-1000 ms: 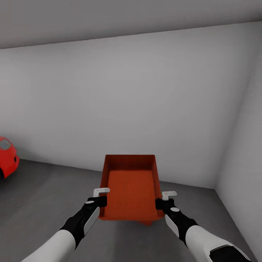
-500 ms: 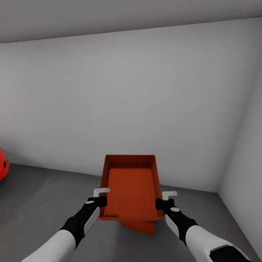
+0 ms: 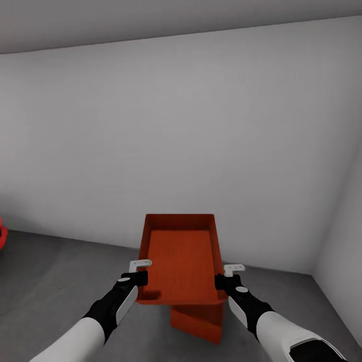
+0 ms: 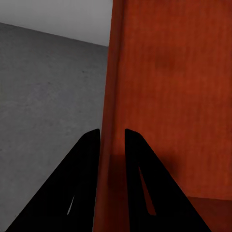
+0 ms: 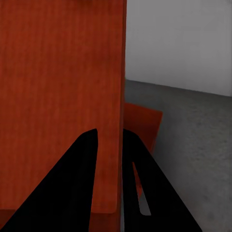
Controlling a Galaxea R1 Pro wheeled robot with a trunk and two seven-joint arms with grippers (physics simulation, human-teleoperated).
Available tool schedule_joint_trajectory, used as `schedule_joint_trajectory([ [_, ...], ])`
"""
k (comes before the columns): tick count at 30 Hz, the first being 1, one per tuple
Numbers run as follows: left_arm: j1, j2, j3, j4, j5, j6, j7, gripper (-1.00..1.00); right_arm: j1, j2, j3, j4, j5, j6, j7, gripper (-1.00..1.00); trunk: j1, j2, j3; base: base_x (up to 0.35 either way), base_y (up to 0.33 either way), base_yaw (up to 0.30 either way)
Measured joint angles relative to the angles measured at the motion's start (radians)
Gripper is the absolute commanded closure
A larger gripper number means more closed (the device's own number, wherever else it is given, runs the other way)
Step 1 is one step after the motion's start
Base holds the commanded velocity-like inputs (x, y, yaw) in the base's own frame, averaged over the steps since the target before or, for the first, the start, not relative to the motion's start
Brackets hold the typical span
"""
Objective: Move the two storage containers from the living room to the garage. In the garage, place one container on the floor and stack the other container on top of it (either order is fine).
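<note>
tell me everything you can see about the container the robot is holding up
The held container is a plain orange-red rectangular bin, topless, with slightly tapered walls and a finely ribbed bottom. It looks like matte plastic and is empty. It sits tilted, far end higher, above the second container on the floor. The left hand and right hand each pinch a side wall.

Dark grey concrete floor [image 3: 60,271]; one orange-red container [image 3: 198,322] apparently resting on it, below the held one.

Pale grey back wall [image 3: 181,141] meets a side wall [image 3: 347,236] at the right corner. Grey ceiling [image 3: 151,20] above. Sliver of red car [image 3: 2,236] at left edge.
</note>
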Motion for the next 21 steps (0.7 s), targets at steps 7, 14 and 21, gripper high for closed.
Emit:
schedule_joint_trajectory([
  [7,0.000,0.001,-0.003,-0.001,0.002,0.001,0.001,1.00,0.000,0.000,0.001,0.000,-0.001,0.000,-0.001,1.00,0.000,0.000,0.000,0.163,0.054,-0.089],
  [14,0.000,0.000,-0.003,0.000,0.002,0.000,0.001,1.00,0.000,-0.001,0.002,-0.001,-0.002,0.000,0.000,1.00,0.001,0.000,0.000,0.010,0.003,-0.269],
  [21,-0.001,0.000,-0.004,0.000,0.002,0.000,0.002,1.00,0.000,-0.001,0.001,-0.001,-0.002,0.001,0.000,1.00,0.001,0.000,0.000,0.000,0.000,-0.286],
])
